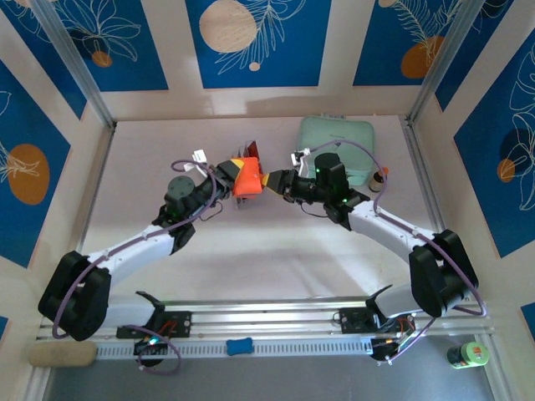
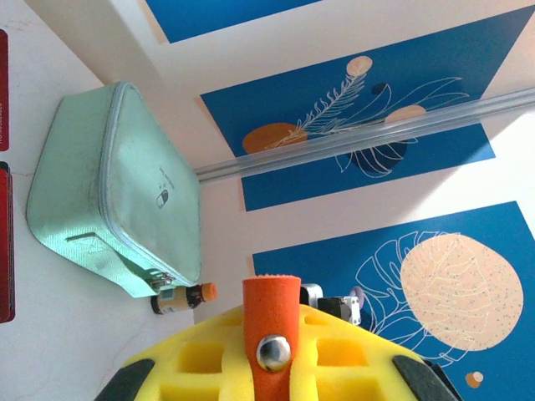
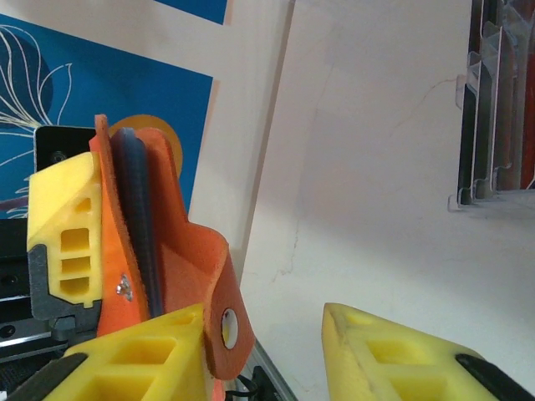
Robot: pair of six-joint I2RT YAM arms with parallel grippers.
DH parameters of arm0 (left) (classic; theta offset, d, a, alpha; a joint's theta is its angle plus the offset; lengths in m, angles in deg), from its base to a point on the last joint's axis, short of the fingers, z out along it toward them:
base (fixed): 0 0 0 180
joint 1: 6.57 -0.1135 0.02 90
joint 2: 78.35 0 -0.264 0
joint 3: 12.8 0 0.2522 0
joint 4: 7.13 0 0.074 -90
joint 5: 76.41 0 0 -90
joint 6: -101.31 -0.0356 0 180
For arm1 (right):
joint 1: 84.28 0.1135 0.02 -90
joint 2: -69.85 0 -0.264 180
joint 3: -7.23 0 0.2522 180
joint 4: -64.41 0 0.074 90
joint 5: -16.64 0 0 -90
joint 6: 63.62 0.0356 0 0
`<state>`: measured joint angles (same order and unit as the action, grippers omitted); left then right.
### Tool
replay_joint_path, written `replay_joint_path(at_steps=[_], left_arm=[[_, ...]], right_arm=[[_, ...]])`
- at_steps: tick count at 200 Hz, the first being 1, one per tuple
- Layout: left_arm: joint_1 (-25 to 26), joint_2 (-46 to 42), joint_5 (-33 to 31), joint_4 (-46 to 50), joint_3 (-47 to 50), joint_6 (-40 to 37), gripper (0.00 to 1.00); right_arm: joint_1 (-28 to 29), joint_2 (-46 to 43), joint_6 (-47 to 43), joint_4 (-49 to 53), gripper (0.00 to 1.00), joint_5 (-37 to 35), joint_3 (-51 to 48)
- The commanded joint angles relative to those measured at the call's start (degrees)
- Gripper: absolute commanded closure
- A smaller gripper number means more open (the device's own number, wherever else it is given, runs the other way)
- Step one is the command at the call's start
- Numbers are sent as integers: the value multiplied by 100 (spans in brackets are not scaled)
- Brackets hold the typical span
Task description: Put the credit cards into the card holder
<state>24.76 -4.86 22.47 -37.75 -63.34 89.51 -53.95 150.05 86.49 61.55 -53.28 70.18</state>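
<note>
The orange card holder point(image 1: 246, 180) hangs above the table's middle, with my left gripper point(image 1: 234, 175) shut on it. In the left wrist view its strap with the metal snap point(image 2: 272, 338) sticks up between the yellow fingers point(image 2: 192, 359). My right gripper point(image 1: 270, 180) stands open just right of the holder. The holder's flap with the snap hole point(image 3: 224, 322) rests against the right gripper's left finger point(image 3: 150, 355); the other finger point(image 3: 401, 355) is apart from it. The holder's grey inside point(image 3: 138, 200) shows between its orange sides. Red credit cards point(image 1: 251, 150) stand in a clear rack point(image 3: 493, 109) behind.
A mint-green case point(image 1: 337, 139) lies at the back right, with a small orange-capped bottle point(image 1: 378, 179) beside it. Two red cards point(image 2: 5, 242) show at the left wrist view's left edge. A green-labelled bottle point(image 1: 468, 354) and a blue item point(image 1: 239, 345) sit near the front rail.
</note>
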Motion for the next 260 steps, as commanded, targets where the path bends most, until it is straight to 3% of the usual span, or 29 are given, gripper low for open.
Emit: replay_joint_path(at_steps=[1,111,260], left_arm=[[90,41,-80,-411,-66,97,100],[171,252,-55,-769,-128,234,100],[228,471,-19,-976,-154,301,100]], right_arm=[[-18,34,170,-406,63,213,-67],[-106,363,1261,-2369,65,1031,-438],[-86,626,1635,-3031,67,1425,-411]])
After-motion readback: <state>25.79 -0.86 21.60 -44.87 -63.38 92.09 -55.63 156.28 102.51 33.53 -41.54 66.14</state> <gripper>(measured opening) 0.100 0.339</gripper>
